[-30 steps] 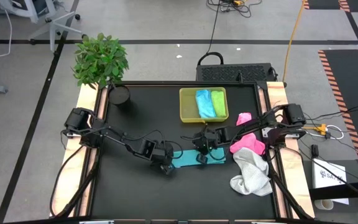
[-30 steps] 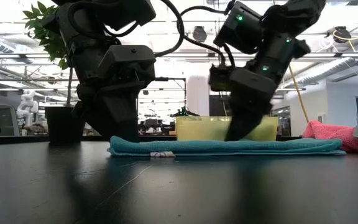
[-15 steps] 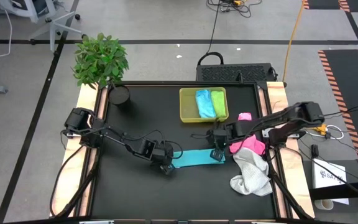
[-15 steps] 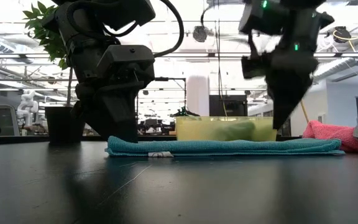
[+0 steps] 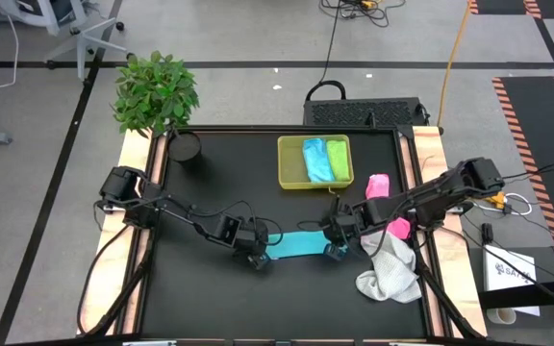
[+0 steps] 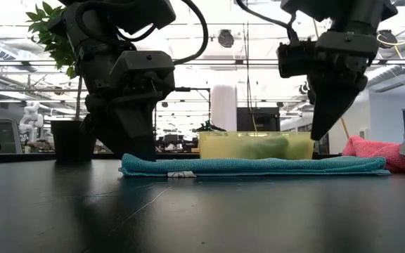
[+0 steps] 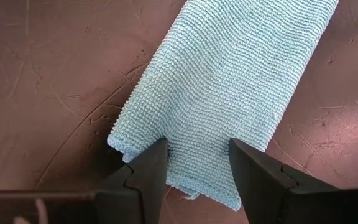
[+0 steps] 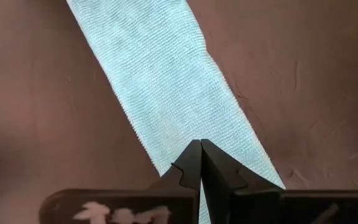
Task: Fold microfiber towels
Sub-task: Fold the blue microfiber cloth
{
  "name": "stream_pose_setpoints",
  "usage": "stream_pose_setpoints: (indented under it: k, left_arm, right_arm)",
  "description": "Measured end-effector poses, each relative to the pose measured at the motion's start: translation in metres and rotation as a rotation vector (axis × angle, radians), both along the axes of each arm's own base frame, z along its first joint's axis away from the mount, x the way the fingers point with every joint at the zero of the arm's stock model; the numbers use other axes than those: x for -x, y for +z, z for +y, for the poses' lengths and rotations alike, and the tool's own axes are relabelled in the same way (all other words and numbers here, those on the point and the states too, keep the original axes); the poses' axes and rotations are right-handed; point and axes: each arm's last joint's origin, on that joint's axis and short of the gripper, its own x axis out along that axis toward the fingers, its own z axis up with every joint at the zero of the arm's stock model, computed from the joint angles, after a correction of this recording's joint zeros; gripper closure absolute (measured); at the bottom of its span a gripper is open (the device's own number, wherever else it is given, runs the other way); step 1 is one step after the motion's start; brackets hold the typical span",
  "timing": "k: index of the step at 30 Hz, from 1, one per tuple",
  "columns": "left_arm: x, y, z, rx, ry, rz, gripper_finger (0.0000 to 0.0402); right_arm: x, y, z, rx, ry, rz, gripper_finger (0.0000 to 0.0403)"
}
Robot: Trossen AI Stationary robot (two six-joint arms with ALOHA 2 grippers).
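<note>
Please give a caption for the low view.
Teal towel lies flat between left gripper and raised right gripper.

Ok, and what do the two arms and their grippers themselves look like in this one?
Both arms are dark, nearly black, jointed in boxy segments, with black cables looping alongside them. The left gripper has two broad, matte black wedge-shaped fingers with stepped inner edges. The right gripper has the same tapered black fingers. In the low view, no green lights show on the right arm's upper housing.
</note>
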Motion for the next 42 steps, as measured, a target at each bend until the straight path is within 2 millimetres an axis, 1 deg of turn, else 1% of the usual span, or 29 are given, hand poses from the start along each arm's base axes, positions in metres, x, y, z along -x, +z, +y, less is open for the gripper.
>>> stream_pose_setpoints:
  k: [9, 13, 15, 21, 23, 25, 28, 36, 39, 42]
  left_arm:
    - [-0.002, 0.0, 0.008, 0.002, 0.023, 0.006, 0.0225]
    - [-0.001, 0.0, 0.011, 0.0, 0.021, 0.018, 0.0225]
    - [-0.001, 0.0, 0.013, -0.006, 0.018, 0.025, 0.0225]
    - [-0.003, -0.001, 0.026, -0.017, 0.03, 0.037, 0.0225]
    - [-0.004, -0.001, 0.031, -0.017, 0.042, 0.038, 0.0225]
    - [-0.004, -0.001, 0.033, -0.014, 0.047, 0.039, 0.0225]
    - [-0.004, -0.001, 0.034, -0.009, 0.046, 0.04, 0.0225]
    - [-0.004, -0.001, 0.034, -0.009, 0.046, 0.04, 0.0225]
    - [-0.004, -0.001, 0.034, -0.009, 0.046, 0.04, 0.0225]
    - [-0.004, -0.001, 0.034, -0.009, 0.046, 0.04, 0.0225]
  right_arm:
    - [0.007, -0.023, -0.002, -0.012, -0.035, -0.011, 0.0403]
    - [0.009, -0.028, -0.01, 0.06, -0.058, -0.01, 0.0403]
    - [0.008, -0.028, -0.017, 0.098, -0.079, -0.011, 0.0403]
    - [0.003, -0.027, -0.036, 0.131, -0.084, -0.034, 0.0403]
    - [0.001, -0.025, -0.04, 0.115, -0.093, -0.056, 0.0403]
    - [-0.001, -0.02, -0.042, 0.056, -0.103, -0.1, 0.0403]
    - [-0.002, -0.015, -0.033, -0.014, -0.091, -0.14, 0.0403]
    - [0.009, -0.017, 0.005, -0.065, -0.065, -0.085, 0.0403]
    - [0.013, -0.018, 0.012, -0.047, -0.072, -0.063, 0.0403]
    - [0.016, -0.019, 0.013, -0.013, -0.072, -0.046, 0.0403]
